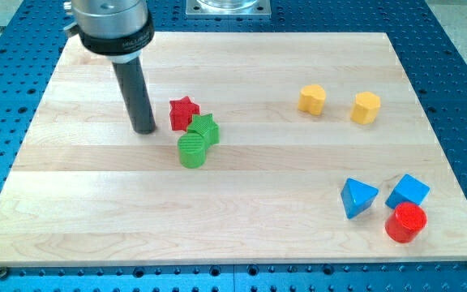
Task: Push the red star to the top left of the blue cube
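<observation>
The rod's tip (145,128) rests on the wooden tabletop (242,203) just left of the red star (182,113); there is no gripper, only the rod. The star touches a green star (204,128), beside a green cylinder (191,151). The blue cube (408,191) sits far off at the view's lower right, by a blue pyramid (357,197) and red cylinder (404,222)

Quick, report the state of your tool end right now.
No gripper, just a rod: my tip rests on the board, holding nothing, just to the view's left of the red star, with a small gap.
</observation>
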